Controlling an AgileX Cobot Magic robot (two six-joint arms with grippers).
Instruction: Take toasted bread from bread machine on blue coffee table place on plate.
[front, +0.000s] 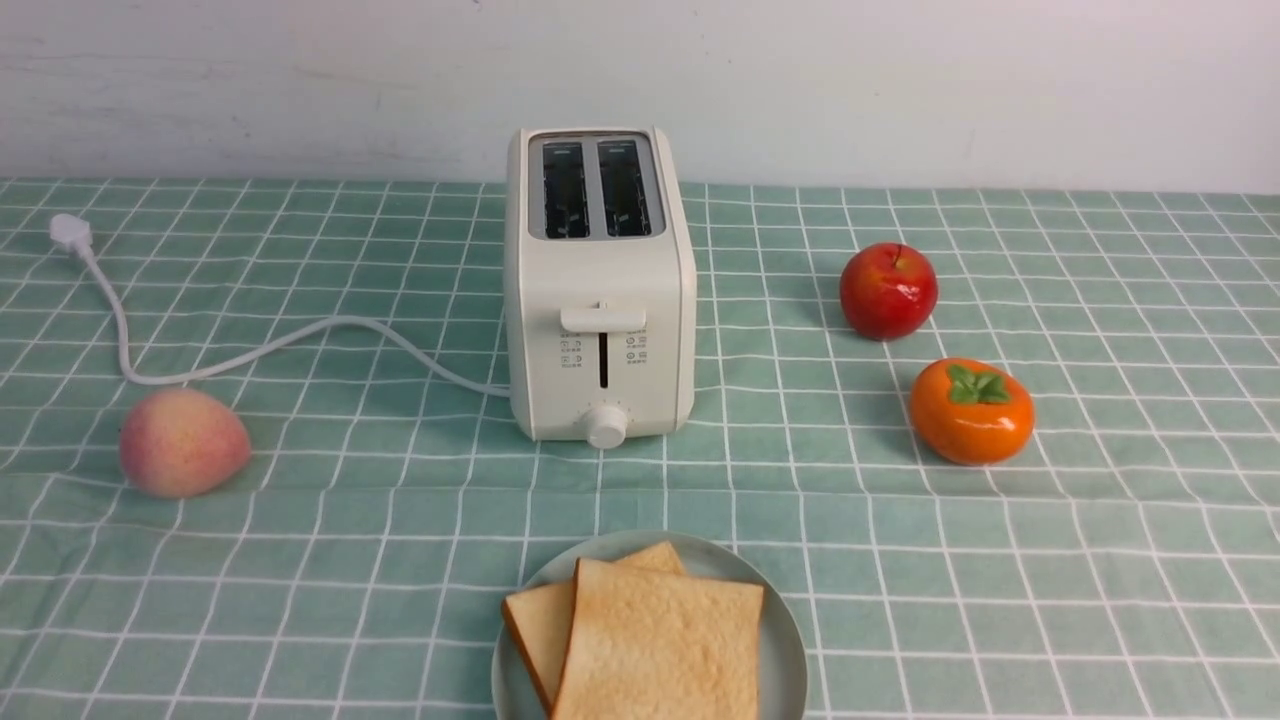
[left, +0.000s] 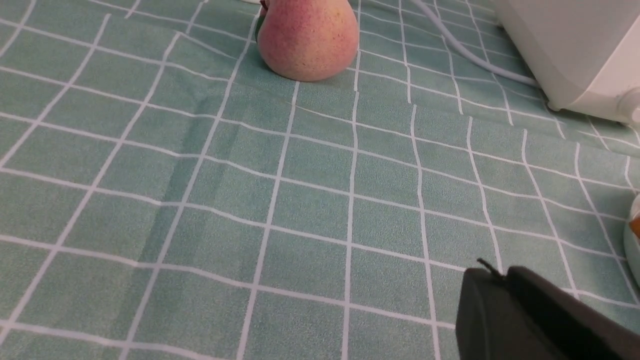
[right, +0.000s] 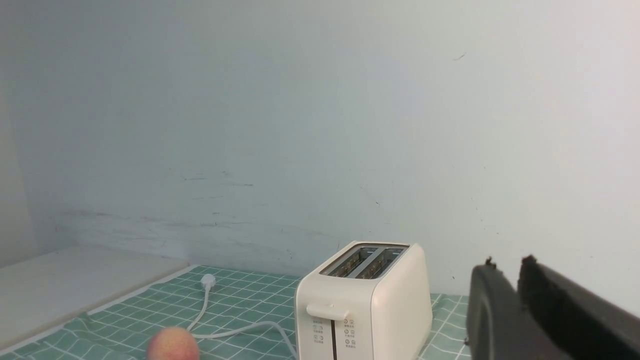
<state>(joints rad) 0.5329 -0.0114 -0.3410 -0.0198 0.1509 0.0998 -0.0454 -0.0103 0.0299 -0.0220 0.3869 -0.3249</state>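
Note:
The bread machine (front: 600, 300) stands on the blue coffee table (front: 300, 560) at mid-back, both slots dark and empty. Two slices of toasted bread lie overlapping on the plate (front: 785, 640) at the front centre: the top slice (front: 660, 650) covers most of the lower slice (front: 535, 620). Neither gripper shows in the front view. My left gripper (left: 500, 272) is shut and empty, low over the cloth, left of the toaster (left: 575, 50). My right gripper (right: 507, 262) is shut and empty, held high, higher than the top of the toaster (right: 365, 300).
A peach (front: 183, 442) lies at the front left, and shows close in the left wrist view (left: 307, 37). A red apple (front: 888, 290) and an orange persimmon (front: 972, 410) sit right of the toaster. The white cord (front: 300, 335) runs left to its plug (front: 70, 232). A white wall stands behind.

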